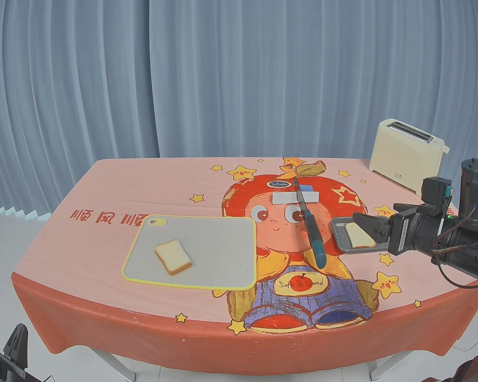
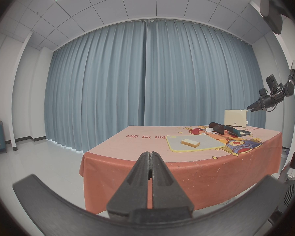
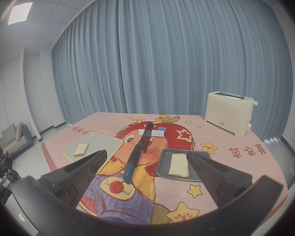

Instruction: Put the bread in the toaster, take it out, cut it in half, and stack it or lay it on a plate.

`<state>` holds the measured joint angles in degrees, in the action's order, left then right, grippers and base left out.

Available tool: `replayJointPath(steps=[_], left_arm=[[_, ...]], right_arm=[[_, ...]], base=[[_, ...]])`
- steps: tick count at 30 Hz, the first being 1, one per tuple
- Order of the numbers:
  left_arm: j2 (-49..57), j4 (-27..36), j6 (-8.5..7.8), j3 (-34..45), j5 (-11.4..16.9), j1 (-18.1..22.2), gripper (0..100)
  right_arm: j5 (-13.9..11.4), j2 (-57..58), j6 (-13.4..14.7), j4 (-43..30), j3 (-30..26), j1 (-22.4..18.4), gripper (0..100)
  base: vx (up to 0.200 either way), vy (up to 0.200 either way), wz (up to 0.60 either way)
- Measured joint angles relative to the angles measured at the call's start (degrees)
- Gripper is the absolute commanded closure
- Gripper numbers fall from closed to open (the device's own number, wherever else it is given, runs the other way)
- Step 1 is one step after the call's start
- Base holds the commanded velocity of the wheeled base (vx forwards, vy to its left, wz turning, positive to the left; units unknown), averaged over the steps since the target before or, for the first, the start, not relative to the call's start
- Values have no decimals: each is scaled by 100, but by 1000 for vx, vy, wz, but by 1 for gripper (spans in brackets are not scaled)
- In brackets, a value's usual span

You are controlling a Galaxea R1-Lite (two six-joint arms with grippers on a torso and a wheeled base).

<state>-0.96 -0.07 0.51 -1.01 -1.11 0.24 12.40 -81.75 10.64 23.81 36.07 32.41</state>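
- My right claw (image 3: 146, 154) is spread wide and grips nothing. It hangs in the air over the table's right side, tips pointing toward the tray.
- The tray (image 1: 339, 234) is grey and shallow and sits just ahead of those tips. One slice (image 1: 359, 235) lies flat in it, pale face up.
- The knife (image 1: 312, 229) lies just left of the tray, between tray and board. Its teal handle points toward the near edge, and its dark blade runs back to rest on a white and blue block (image 1: 296, 196).
- The board (image 1: 218, 250) is grey with a yellow rim and lies left of the knife, near the front of the table (image 1: 117, 187). A second slice (image 1: 172, 257) lies flat on it, browner at the crust, well apart from the tray.
- The toaster (image 1: 406, 155) is cream and stands upright at the far right corner, behind the tray and apart from it.
- My left claw (image 2: 150, 161) is pressed together with nothing between the fingers. It is held well off the table's near left corner, facing the table from a distance.
- A blue curtain (image 1: 239, 64) hangs behind the table.
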Motion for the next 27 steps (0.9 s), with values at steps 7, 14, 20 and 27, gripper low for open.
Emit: replayJointPath(steps=[7, 14, 20, 27], left_arm=[[0, 0, 0, 0, -1, 0, 100], [0, 0, 0, 0, 0, -4, 100], [0, 0, 0, 0, 0, 0, 100], [0, 2, 0, 0, -1, 0, 100]], right_arm=[[7, -5, 5, 9, -55, 171, 0], [0, -11, 6, 9, -66, 199, 0], [0, -13, 9, 9, -72, 223, 0], [5, -13, 6, 9, -74, 252, 0]], base=[[0, 200, 0], [0, 200, 0], [0, 200, 0], [0, 143, 0]])
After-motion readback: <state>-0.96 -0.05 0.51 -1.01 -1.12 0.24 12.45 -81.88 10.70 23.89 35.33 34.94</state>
